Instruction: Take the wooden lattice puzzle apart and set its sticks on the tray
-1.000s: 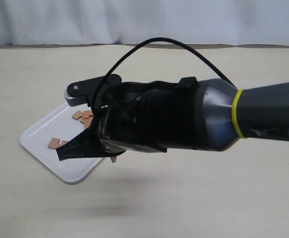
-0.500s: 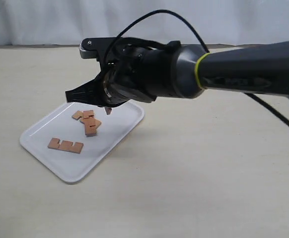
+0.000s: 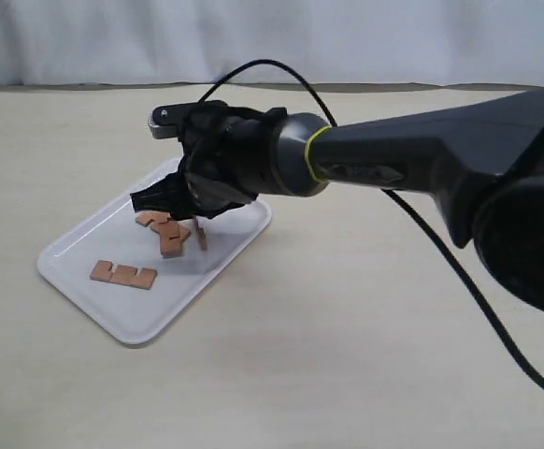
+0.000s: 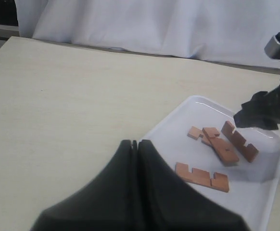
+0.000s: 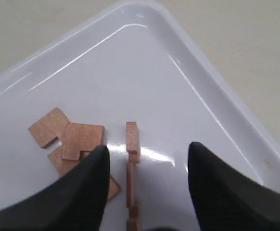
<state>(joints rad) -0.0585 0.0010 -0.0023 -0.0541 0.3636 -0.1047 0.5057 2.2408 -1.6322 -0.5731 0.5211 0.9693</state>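
The white tray [image 3: 76,251] lies left of centre and carries only loose reddish sticks; no assembled lattice puzzle shows. One notched stick [image 3: 122,274] lies alone, and a small pile [image 3: 166,231] lies behind it. My right gripper [image 3: 180,208] hangs open just over the tray. Another stick [image 5: 132,139] stands on its edge between the spread fingers, touching neither as far as I can see. That stick [image 4: 239,141] leans beside the pile [image 4: 213,142] in the left wrist view. My left gripper [image 4: 136,142] is shut and empty, off the tray's near corner.
The right arm's thick body and black cable [image 3: 459,271] stretch across the right half of the exterior view. A pale cloth backdrop [image 3: 272,37] closes the far side of the beige table [image 3: 347,355].
The right arm has swung away from the camera and down onto the tray. The stick it carried half a second ago has dropped out of the fingers onto the tray.
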